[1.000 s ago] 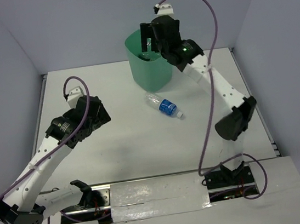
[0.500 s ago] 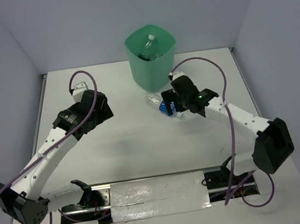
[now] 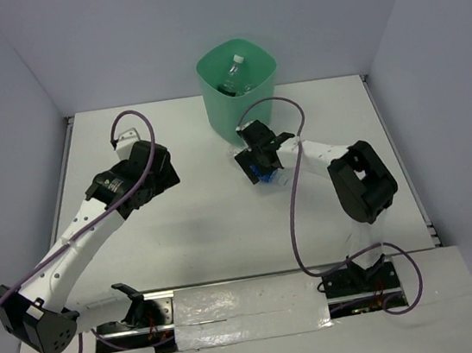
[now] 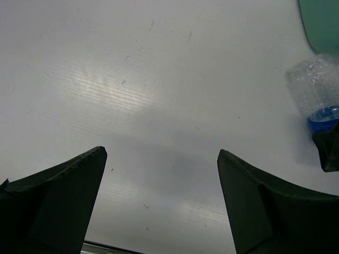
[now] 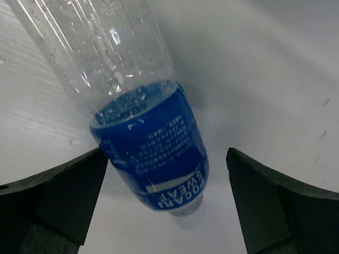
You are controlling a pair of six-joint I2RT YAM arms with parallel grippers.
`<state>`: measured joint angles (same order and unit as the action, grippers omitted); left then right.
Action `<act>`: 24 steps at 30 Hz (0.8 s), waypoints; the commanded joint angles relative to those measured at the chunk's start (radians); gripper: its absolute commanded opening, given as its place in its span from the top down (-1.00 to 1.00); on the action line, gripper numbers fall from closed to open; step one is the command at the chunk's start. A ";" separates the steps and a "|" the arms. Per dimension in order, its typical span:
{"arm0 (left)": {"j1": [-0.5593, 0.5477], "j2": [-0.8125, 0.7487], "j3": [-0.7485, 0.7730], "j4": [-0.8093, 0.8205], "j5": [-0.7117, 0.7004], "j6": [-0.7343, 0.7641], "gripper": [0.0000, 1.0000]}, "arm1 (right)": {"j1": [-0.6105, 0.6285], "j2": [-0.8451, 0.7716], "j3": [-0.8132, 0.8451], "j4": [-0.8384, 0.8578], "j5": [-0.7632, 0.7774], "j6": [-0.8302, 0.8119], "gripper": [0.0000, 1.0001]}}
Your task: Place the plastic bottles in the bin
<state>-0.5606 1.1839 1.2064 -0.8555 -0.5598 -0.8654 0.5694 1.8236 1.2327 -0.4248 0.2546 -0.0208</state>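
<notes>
Blue-label bottle [image 5: 151, 153] lies within spread right pincer [image 5: 167, 154]

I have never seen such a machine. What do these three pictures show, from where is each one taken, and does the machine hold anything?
These are two robot arms fixed at the near edge of a white table. One picture looks down from above and behind them. The other two come from small cameras on the wrists, so the dark shapes in the lower corners are each arm's own fingers. The left tool is open above bare table and holds nothing. The right tool is also open. The blue-label bottle lies on its side between its fingers, not gripped. Further back stands a green bin with another bottle inside.
</notes>
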 commanded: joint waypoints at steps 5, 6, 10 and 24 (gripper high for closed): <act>0.011 -0.020 0.022 -0.010 -0.015 0.006 -0.99 | 0.003 0.078 0.091 0.078 -0.012 -0.059 -0.87; 0.011 -0.020 0.019 -0.008 -0.015 0.003 -0.99 | 0.004 0.078 0.087 0.080 -0.026 -0.056 -0.76; 0.011 -0.020 0.019 -0.010 -0.011 -0.003 -0.99 | 0.004 0.042 0.034 0.107 -0.087 -0.054 -0.37; 0.040 -0.024 0.047 -0.004 -0.038 -0.009 -0.99 | 0.053 -0.558 -0.131 0.096 -0.199 0.129 -0.12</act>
<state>-0.5381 1.1820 1.2087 -0.8711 -0.5789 -0.8673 0.6113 1.4414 1.0805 -0.3882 0.0875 0.0174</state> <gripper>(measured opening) 0.994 0.697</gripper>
